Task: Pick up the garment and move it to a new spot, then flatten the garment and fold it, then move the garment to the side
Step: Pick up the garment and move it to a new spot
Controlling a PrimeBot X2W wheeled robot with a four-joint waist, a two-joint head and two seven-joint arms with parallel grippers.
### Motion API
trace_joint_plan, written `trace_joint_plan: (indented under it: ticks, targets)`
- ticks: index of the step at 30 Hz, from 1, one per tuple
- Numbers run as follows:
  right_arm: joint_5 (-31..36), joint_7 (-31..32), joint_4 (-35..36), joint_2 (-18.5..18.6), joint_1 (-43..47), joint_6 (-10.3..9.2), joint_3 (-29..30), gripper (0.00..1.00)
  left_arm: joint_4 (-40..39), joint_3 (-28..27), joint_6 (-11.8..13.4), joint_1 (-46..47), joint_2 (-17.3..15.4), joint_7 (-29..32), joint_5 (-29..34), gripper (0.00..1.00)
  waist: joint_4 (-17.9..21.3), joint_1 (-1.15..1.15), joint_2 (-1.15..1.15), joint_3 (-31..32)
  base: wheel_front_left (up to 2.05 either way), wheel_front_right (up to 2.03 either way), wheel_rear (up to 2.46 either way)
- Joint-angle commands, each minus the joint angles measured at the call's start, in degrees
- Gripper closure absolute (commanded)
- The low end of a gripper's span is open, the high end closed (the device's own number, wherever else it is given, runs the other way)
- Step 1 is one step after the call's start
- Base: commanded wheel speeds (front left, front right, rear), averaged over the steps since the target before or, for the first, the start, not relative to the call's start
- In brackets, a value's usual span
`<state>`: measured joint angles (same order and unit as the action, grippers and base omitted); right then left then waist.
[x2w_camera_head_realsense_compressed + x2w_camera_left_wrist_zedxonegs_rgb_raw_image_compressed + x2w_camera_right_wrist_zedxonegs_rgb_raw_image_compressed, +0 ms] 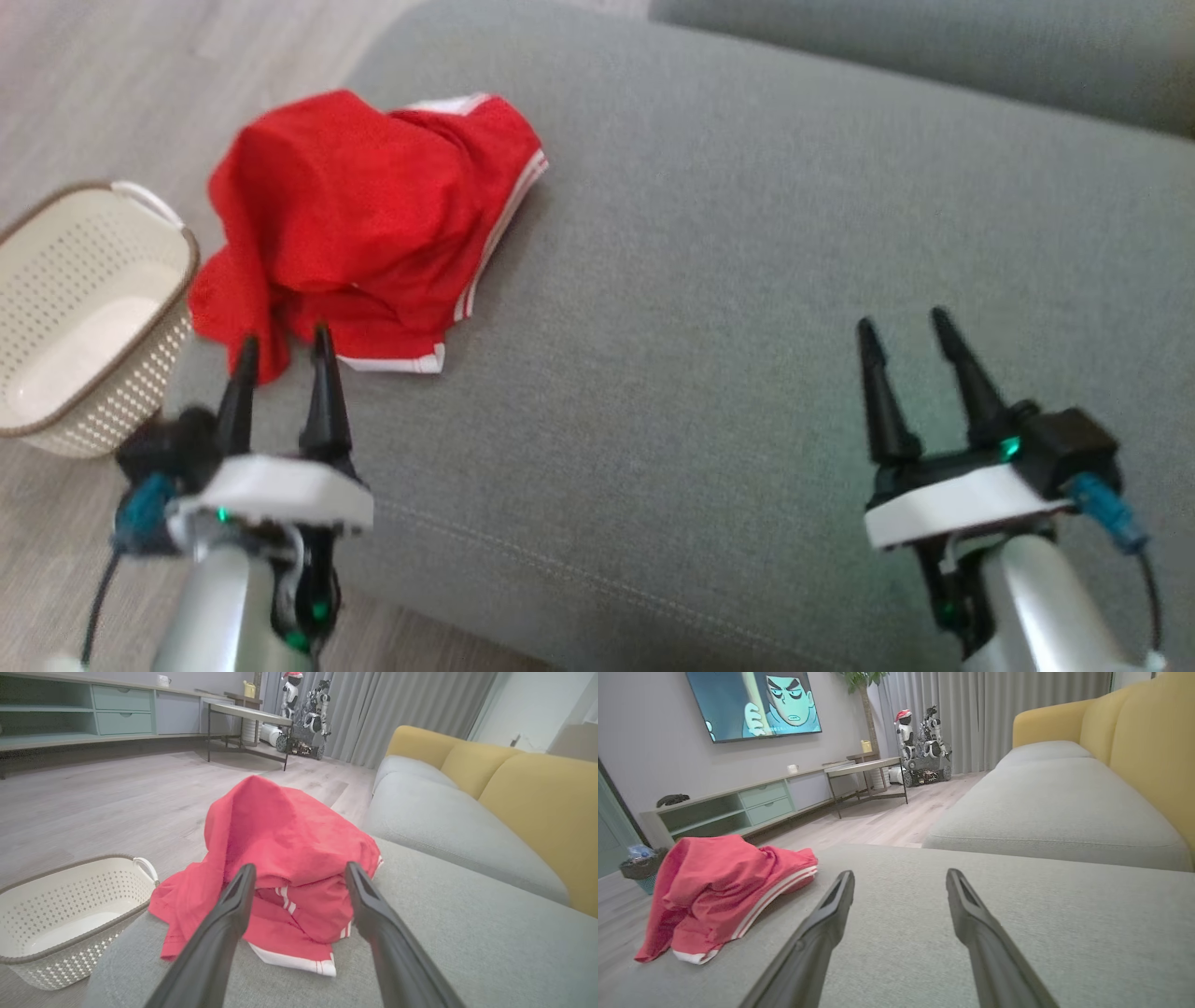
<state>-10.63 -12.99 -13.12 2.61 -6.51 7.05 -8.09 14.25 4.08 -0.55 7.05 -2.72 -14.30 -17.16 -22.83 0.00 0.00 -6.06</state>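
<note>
1. While no grasp is being made yet, the left gripper (285, 336) is hovering with its fingers spread wide and empty, tips just short of the near hem of the garment (364, 215). Judgement: it is lining up for the first pick.
2. Right gripper (903, 319) is likewise standing spread and carrying nothing, over bare seat and well apart from the cloth. It is probably waiting there so as not to crowd the left arm's approach.
3. Garment is lying crumpled in a red heap at the left end of the grey sofa seat (747, 280). One flap appears to be drooping over the seat's edge. White-striped hems are facing the left gripper, offering a graspable border.
4. White perforated basket (121, 392) is sitting on the floor (93, 802) just beside that edge, so a dragging pick is risking cloth sliding off toward it.
5. Seat to the right of the heap is lying bare, giving wide room for relocating and flattening.
6. Beyond, a second cushion (444, 816) and the yellow backrest (537, 812) are bounding the far side.
</note>
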Motion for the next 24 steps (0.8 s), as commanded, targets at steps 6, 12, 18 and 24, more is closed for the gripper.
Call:
trace_joint_plan:
  ticks: [6,12,18,24]
  targets:
    - [2.67,2.40,7.17,1.42,-4.46,0.44,2.44,0.00,5.10,-3.57,-1.20,12.27,-1.71,-0.51,-0.72,0.00,2.50,0.00,0.00,-7.72,0.00,0.00,0.00]
    - [3.53,4.37,11.15,2.50,-6.03,0.44,3.12,0.00,11.86,-5.36,-0.37,21.74,-3.98,2.33,-1.93,0.00,4.50,0.00,0.00,-12.09,0.00,0.00,0.00]
    - [3.47,4.97,12.60,2.68,-6.73,0.44,2.55,0.00,18.68,-8.32,3.27,28.63,-6.47,5.83,-3.00,0.00,6.66,0.00,0.00,-14.29,0.00,0.00,0.00]
    - [3.49,4.62,12.46,2.36,-7.05,0.44,2.30,0.00,25.34,-8.95,3.39,32.63,-8.55,8.64,-4.02,0.00,8.29,0.00,0.00,-15.23,0.00,0.00,0.00]
